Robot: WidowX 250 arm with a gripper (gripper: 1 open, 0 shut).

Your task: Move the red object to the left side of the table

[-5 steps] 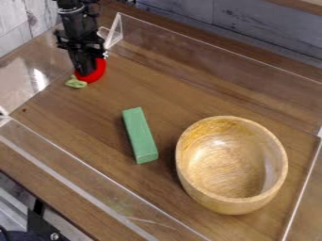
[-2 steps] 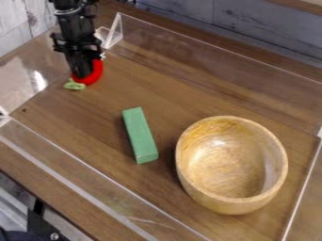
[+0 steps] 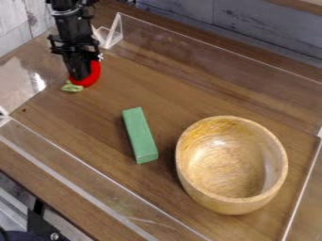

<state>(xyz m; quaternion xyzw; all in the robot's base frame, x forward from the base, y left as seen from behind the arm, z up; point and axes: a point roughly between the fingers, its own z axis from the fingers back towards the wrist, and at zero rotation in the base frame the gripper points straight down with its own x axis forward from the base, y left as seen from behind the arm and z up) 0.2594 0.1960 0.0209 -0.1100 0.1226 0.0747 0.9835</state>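
The red object [image 3: 85, 70], a small rounded toy fruit with a light green leafy end [image 3: 73, 88], sits low at the far left of the dark wood-grain table [image 3: 201, 85]. My gripper [image 3: 82, 64] points steeply down from above and is shut on the red object, its black fingers [image 3: 72, 58] flanking the red body. The upper part of the fruit is hidden behind the fingers. Whether the fruit rests on the tabletop I cannot tell.
A green rectangular block [image 3: 139, 135] lies near the table's middle. A round light wooden bowl [image 3: 232, 163] stands at the front right. Low clear plastic walls [image 3: 51, 155] edge the tabletop, one close to the gripper's left.
The gripper with the red object has shifted very slightly left; the green leafy end sits a touch lower. Block and bowl are unmoved.
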